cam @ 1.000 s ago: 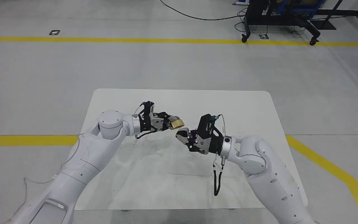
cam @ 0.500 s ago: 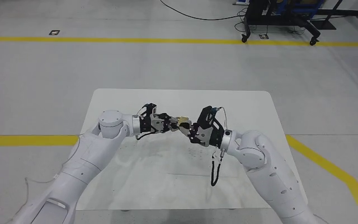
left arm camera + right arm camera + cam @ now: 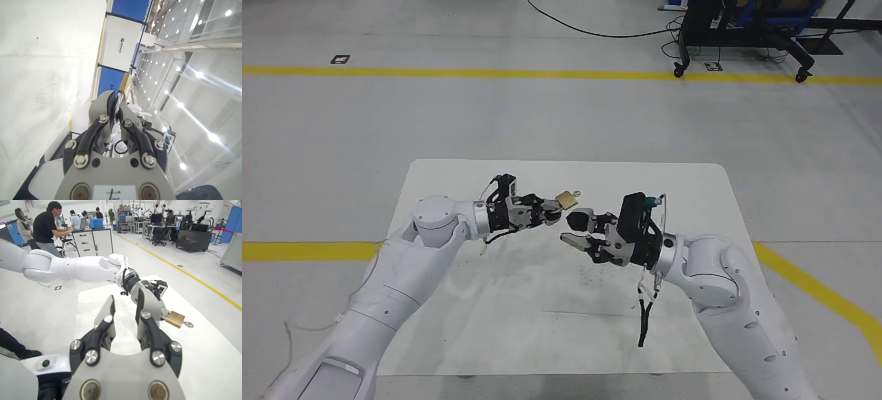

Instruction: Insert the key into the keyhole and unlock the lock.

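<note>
Just beside the lock (image 3: 175, 319), pinched in the left gripper (image 3: 115, 99), the right gripper (image 3: 125, 306) stands wide and empty, nearest the key (image 3: 188, 324) jutting lengthwise from the lock's base.

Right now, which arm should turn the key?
The right arm: its jaws are open and empty, close to the key sticking out of the lock. The left arm is busy, jaws shut on the lock.
</note>
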Available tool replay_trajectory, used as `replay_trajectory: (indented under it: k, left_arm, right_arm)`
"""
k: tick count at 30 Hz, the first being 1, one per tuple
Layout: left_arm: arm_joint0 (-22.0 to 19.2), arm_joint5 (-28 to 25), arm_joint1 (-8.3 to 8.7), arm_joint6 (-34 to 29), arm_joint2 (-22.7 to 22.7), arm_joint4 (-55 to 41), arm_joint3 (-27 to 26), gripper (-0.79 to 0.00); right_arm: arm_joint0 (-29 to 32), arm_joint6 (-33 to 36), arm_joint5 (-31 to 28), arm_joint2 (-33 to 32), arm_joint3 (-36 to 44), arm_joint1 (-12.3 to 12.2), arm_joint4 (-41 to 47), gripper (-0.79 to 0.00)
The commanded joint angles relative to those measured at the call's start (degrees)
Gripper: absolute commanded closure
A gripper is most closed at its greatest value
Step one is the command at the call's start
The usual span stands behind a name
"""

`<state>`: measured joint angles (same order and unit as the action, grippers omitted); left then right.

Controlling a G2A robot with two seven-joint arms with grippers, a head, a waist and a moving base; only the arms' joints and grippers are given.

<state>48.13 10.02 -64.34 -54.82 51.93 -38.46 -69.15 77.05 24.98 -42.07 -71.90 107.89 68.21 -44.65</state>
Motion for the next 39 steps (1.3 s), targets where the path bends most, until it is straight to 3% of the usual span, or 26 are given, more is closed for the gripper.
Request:
replay_trajectory:
  k: [1, 8, 12, 28, 39]
  left_arm:
    - [0.12, -3.58, 0.17, -1.59, 0.08, 2.56, -1.51, 0.000]
    - [1.35, -15.60, 1.17, -6.76, -0.30, 15.66, -4.83, 0.000]
    - [2.49, -18.64, 1.41, -7.22, 0.34, 16.86, -6.14, 0.000]
    - [3.39, -19.01, 1.31, -5.72, 2.17, 15.96, -6.42, 0.000]
    - [3.27, -14.26, 0.66, -2.81, 3.60, 9.86, -4.88, 0.000]
  right_arm:
    - [-0.03, 0.04, 0.08, 0.03, -0.07, 0.01, 0.03, -0.785]
    - [0.30, 0.20, -0.70, -0.83, 0.29, -0.30, -1.93, -0.785]
    - [0.46, 5.98, -4.28, -2.00, 0.68, -1.22, -7.25, -0.785]
    - [-2.33, 9.66, -3.05, 3.94, -3.24, -1.60, -6.07, -0.785]
    - [1.70, -1.31, -2.67, 1.28, 1.08, -2.40, -15.95, -0.785]
